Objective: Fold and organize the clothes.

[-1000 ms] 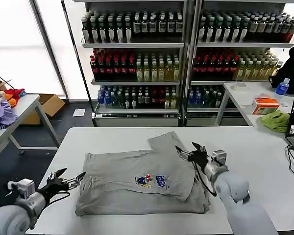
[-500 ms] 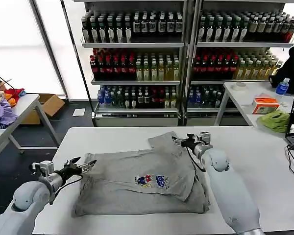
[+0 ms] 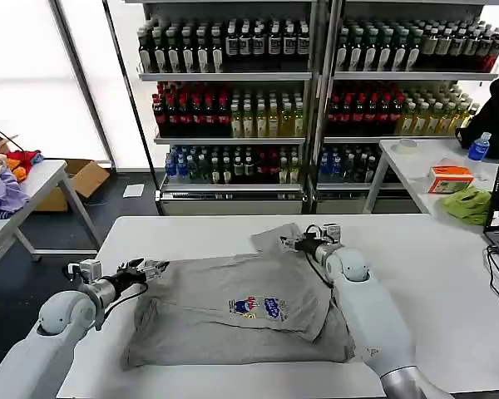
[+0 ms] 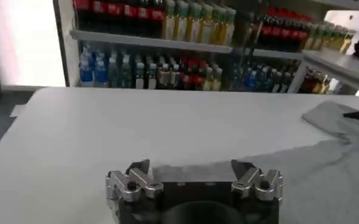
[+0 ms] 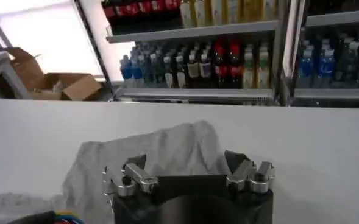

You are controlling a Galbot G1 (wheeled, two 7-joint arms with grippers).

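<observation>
My left end effector (image 3: 150, 269) sits low at the left part of the white counter (image 3: 432, 258), right at the left edge of the light grey short-sleeved shirt (image 3: 233, 303). Its fingers are spread apart; in the left wrist view the two fingertips (image 4: 139, 169) stand wide of each other with bare counter (image 4: 136, 122) and the shirt's edge (image 4: 301, 164) just ahead of them, nothing between them.

My right end effector (image 3: 295, 243) is at the far side of the shirt, over the raised sleeve that sticks out toward the shelves. Its fingers are also apart: in the right wrist view both fingertips (image 5: 133, 167) are separated, and the crumpled grey sleeve (image 5: 167, 149) lies just beyond and between them. I cannot tell whether the tips touch the cloth.

The shirt lies flat between my two end effectors, its body spread across the middle of the counter with the small multicoloured chest print (image 3: 262, 306) facing up, nearer to me than either end effector. A folded layer of the shirt lies over the right half, its edge running diagonally beneath my right arm.

Beyond my right end effector stand shelves of bottled drinks (image 3: 233, 108).
</observation>
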